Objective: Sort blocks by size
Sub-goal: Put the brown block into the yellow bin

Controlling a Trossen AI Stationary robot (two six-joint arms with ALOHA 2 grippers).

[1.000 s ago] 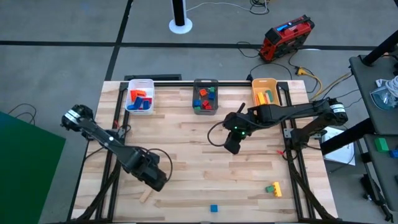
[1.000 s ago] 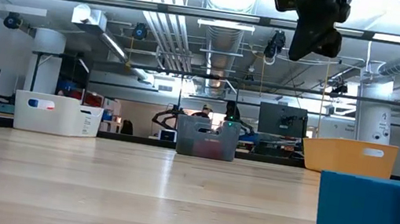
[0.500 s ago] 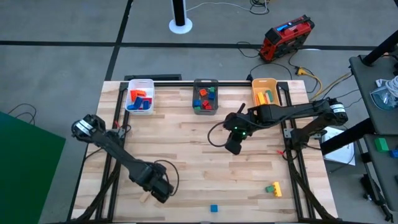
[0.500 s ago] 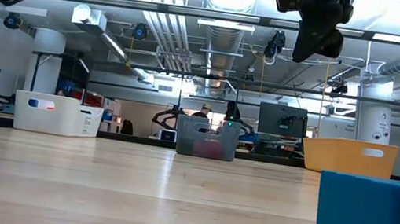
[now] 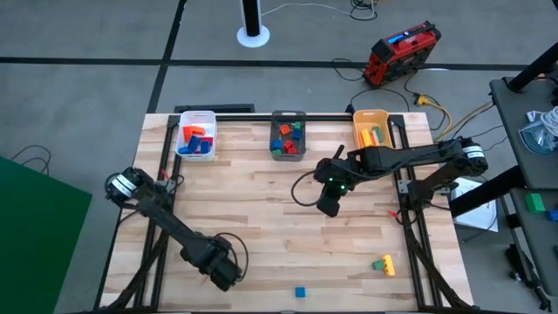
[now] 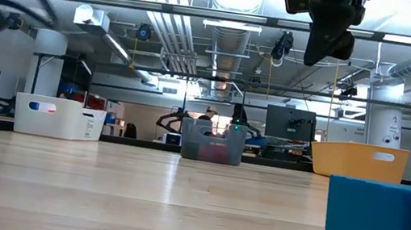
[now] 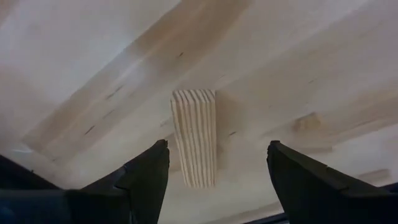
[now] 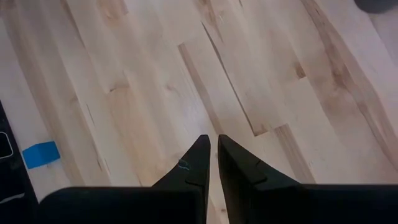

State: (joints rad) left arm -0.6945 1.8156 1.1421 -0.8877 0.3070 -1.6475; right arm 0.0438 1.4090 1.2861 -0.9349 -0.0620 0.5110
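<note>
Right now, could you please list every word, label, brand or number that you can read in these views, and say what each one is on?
No text is readable in any view.
White bin: a small red and blue mark on its front, too small to read.
Red case on the floor: a blue patch, no legible lettering.
Blue tape on the table: blank.
Plain wood block: unmarked.

Right gripper [image 8: 213, 160]: fingers nearly together, a thin gap between the tips, above bare wooden table [image 8: 249, 81]. Blue tape patch [image 8: 41, 154] lies on the table, apart from the fingers.
</note>
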